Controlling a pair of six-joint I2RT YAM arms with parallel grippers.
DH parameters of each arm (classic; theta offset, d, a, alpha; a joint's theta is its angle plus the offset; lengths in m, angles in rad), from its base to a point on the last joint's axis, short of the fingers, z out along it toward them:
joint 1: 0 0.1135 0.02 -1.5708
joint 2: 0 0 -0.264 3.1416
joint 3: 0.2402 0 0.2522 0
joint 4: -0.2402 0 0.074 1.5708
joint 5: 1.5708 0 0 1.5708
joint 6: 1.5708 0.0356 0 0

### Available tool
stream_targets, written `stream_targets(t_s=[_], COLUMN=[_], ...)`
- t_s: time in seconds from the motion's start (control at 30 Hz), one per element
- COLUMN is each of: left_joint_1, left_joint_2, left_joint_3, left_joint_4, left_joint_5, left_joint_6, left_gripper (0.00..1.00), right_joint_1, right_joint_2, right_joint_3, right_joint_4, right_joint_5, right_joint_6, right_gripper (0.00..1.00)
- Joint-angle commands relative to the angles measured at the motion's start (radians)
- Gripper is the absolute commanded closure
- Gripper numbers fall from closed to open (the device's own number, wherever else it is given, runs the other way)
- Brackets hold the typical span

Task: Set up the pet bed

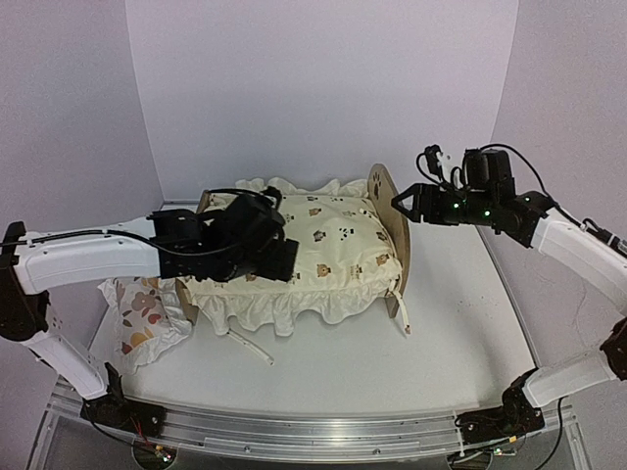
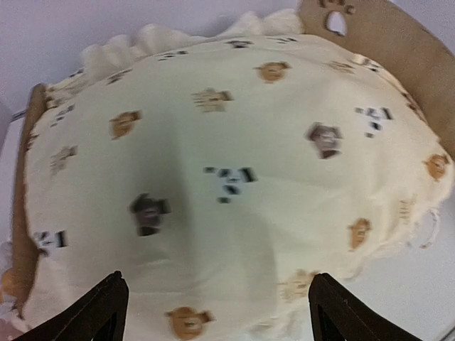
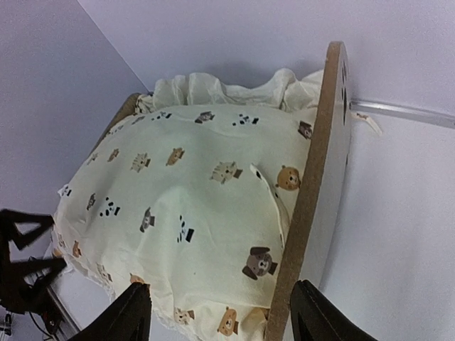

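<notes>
On the white table (image 1: 470, 323), enclosed by pale lilac walls (image 1: 294, 78) at the back and both sides, the pet bed (image 1: 394, 240) stands near the middle, toward the back wall. Its arched headboard (image 1: 382, 196) is to the right, its footboard (image 1: 204, 202) to the left. A cream animal-print cushion (image 1: 333, 245) covers the frame, and one tie (image 1: 250, 345) trails on the tabletop. A small pillow (image 1: 142, 318) lies beside the bed's left end. Over the cushion hovers the left gripper (image 1: 284, 257), jaws spread wide, holding nothing. At the headboard's edge, the right gripper (image 1: 400, 204) has its jaws apart on either side of the board; contact cannot be told. An aluminium rail (image 1: 313, 429) borders the near edge.
</notes>
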Motion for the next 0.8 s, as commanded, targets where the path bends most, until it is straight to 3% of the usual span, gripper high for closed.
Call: stream_targets(t_s=[0.0, 0.17, 0.3, 0.6, 0.77], left_joint_1=[0.172, 0.445, 0.591, 0.881, 0.956], left_joint_2=[-0.188, -0.377, -0.420, -0.276, -0.148], left_joint_3=[-0.135, -0.289, -0.352, -0.410, -0.401], left_joint_4=[-0.060, 0.006, 0.039, 0.075, 0.047], left_joint_5=[-0.086, -0.040, -0.040, 0.137, 0.259], left_joint_6=[0.005, 0.007, 0.055, 0.057, 0.028], left_gripper=[0.10, 0.10, 0.08, 0.10, 0.15], right_joint_1=[-0.004, -0.003, -0.003, -0.003, -0.004], right_joint_2=[-0.071, -0.109, -0.115, -0.089, -0.092], right_joint_3=[-0.068, -0.141, -0.154, -0.158, -0.152], right_joint_4=[0.006, 0.005, 0.002, -0.013, -0.022], right_joint_5=[-0.009, 0.028, 0.038, 0.026, 0.023], right_joint_6=[0.036, 0.028, 0.015, -0.014, -0.030], right_gripper=[0.31, 0.30, 0.28, 0.19, 0.15])
